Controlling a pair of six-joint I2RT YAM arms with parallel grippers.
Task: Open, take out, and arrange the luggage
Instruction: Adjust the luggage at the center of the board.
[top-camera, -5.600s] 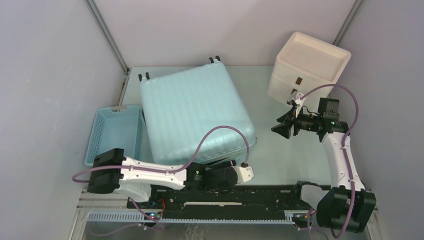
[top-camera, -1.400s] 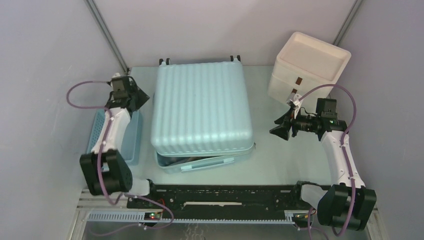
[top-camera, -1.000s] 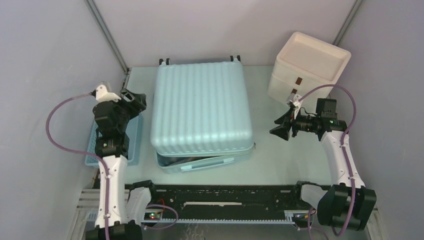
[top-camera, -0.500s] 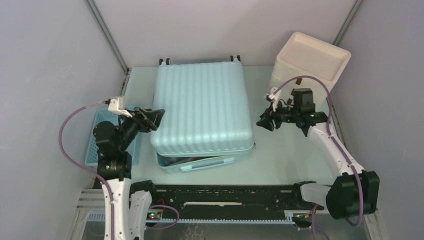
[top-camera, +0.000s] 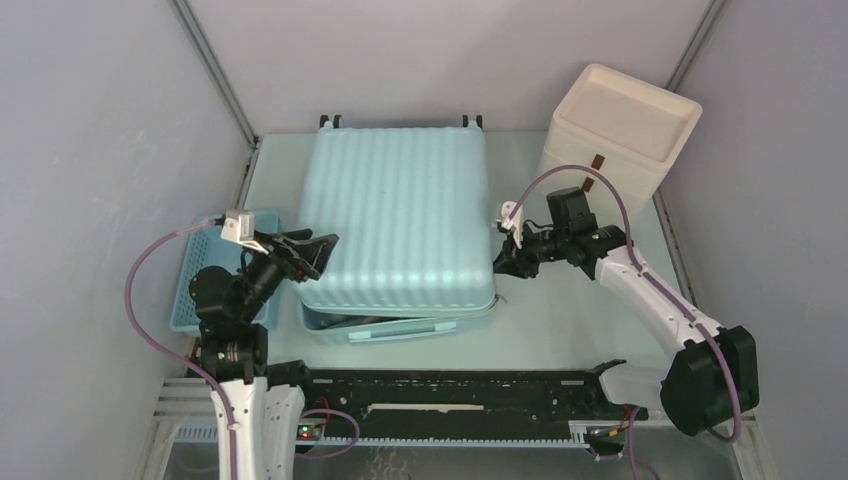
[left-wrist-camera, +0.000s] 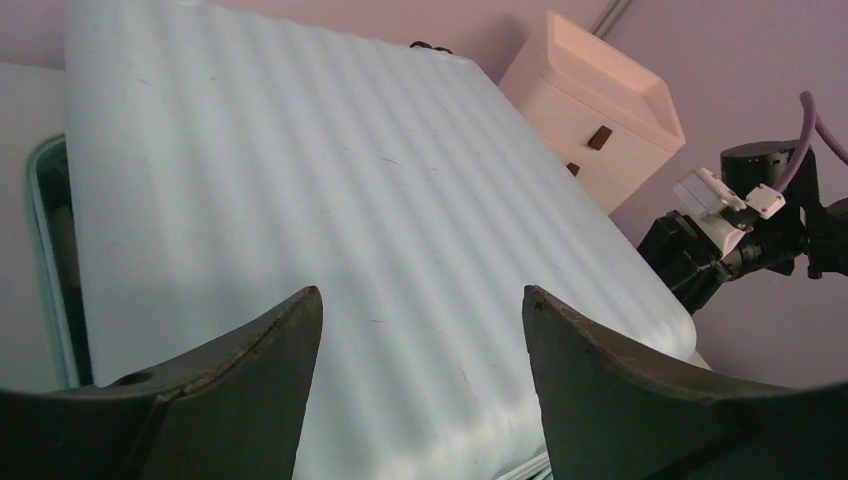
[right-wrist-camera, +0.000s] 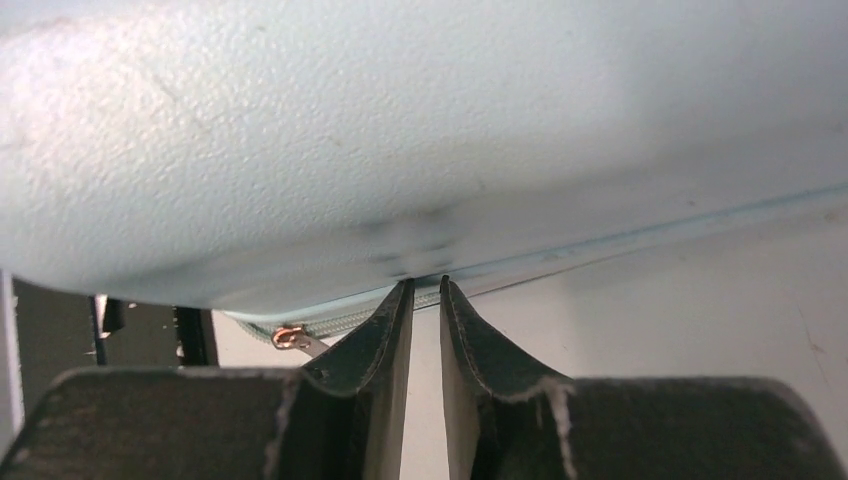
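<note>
One case (top-camera: 400, 225), pale mint hard shell, ribbed, lying flat mid-table between a blue basket (top-camera: 205, 270) on the left and a cream box (top-camera: 620, 125) at the far right. Wheels point to the far edge; the lid sits ajar along the near edge, with the lower shell showing beneath. Left gripper (top-camera: 318, 252): jaws spread wide above the middle of the case's left edge, holding nothing. Right gripper (top-camera: 498, 264): fingers drawn almost together, nothing seen between them, tips at the seam on the case's right side, zip pull (right-wrist-camera: 290, 337) just beside them. Handling, as judged: shell stiff, smooth and likely slippery over the ribs, too broad for either pincer to span; bulky, weight unknown since the contents are hidden. Best hold, as judged: the lid's rim at the near gap, lifted evenly from both sides. Hinge side cannot be told.
</note>
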